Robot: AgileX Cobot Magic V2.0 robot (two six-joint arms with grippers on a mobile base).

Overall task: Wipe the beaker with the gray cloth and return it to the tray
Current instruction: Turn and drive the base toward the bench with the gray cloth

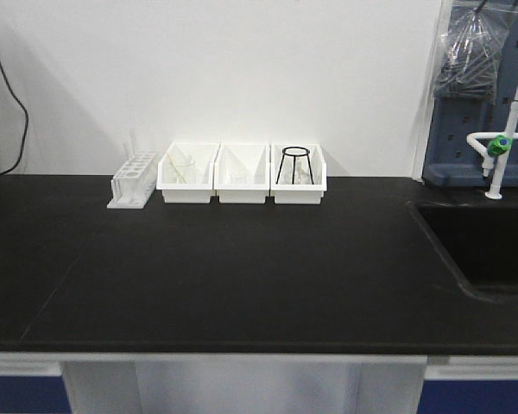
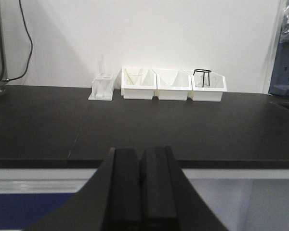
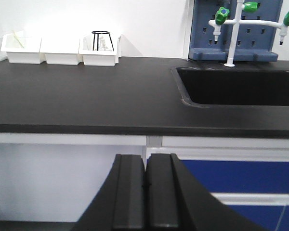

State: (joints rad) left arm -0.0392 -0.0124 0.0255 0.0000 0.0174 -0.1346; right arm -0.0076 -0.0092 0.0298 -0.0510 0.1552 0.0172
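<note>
Fingers of the left black gripper (image 2: 141, 156) are shut on nothing before the black counter (image 1: 242, 276). At its back, right of a white test-tube rack (image 1: 131, 181), the leftmost white plastic tray (image 1: 186, 192) holds clear glassware (image 1: 183, 164), too dim to call the beaker. The right black gripper (image 3: 145, 161) is shut and empty too.

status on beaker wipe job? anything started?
Nothing looks done. In hand: nothing. The left gripper and right gripper are both shut and empty, in front of the counter. Faint clear glassware sits in the left tray; I cannot tell which piece is the beaker. No gray cloth shows in any view. Left: everything, meaning pick up, wipe and return.
</note>
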